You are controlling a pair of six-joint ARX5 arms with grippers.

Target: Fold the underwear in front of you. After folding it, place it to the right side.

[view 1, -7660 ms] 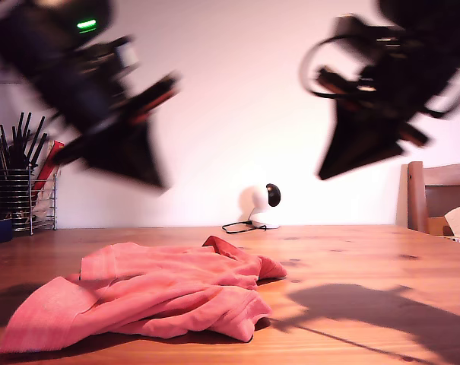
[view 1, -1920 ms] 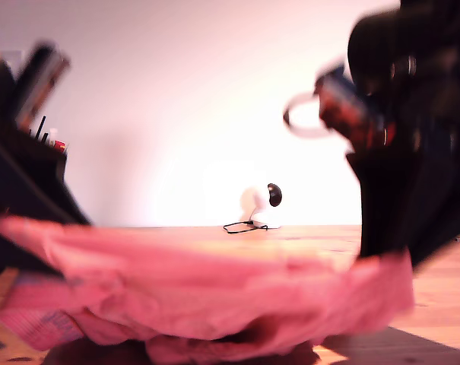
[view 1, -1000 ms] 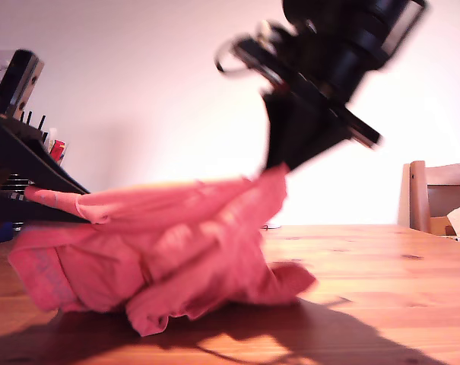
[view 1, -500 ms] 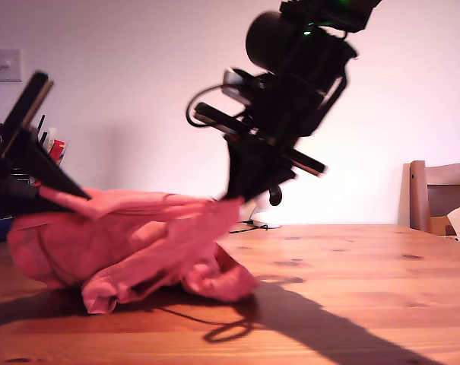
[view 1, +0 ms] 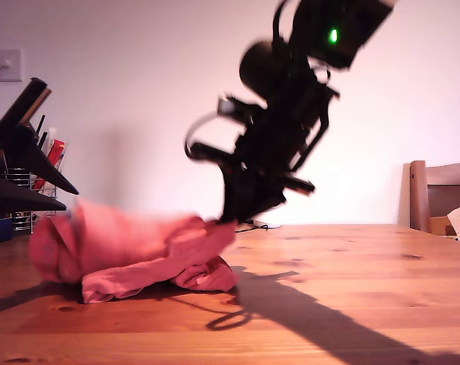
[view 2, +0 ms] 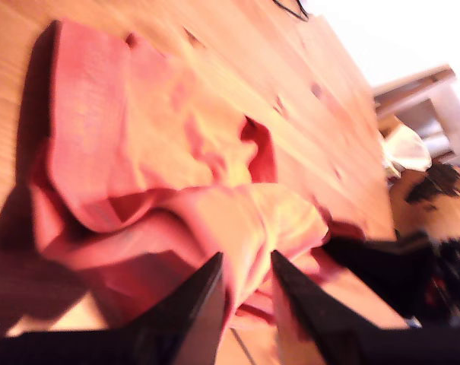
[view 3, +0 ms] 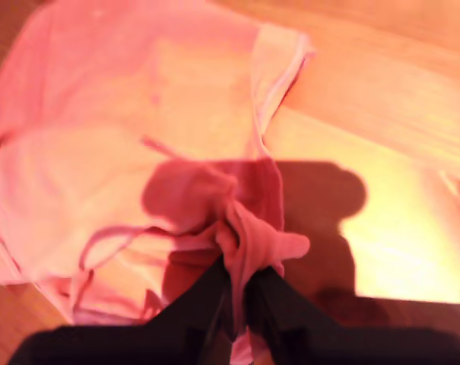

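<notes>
Lowered further since half a second ago, the underwear [view 1: 131, 247] is now heaped on the wooden table [view 1: 351, 274] toward the exterior view's left, and the arm at that view's centre has come down with it. A pinch of the cloth's edge is clamped between the closed jaws of my second gripper [view 3: 237, 293]. My first gripper [view 2: 245, 274] is seen narrowly parted over the cloth; whether anything is held cannot be told.

Wooden table [view 1: 382, 266] — wire utensil rack [view 1: 20, 201] at exterior view's left, chair [view 1: 439, 194] at right.
</notes>
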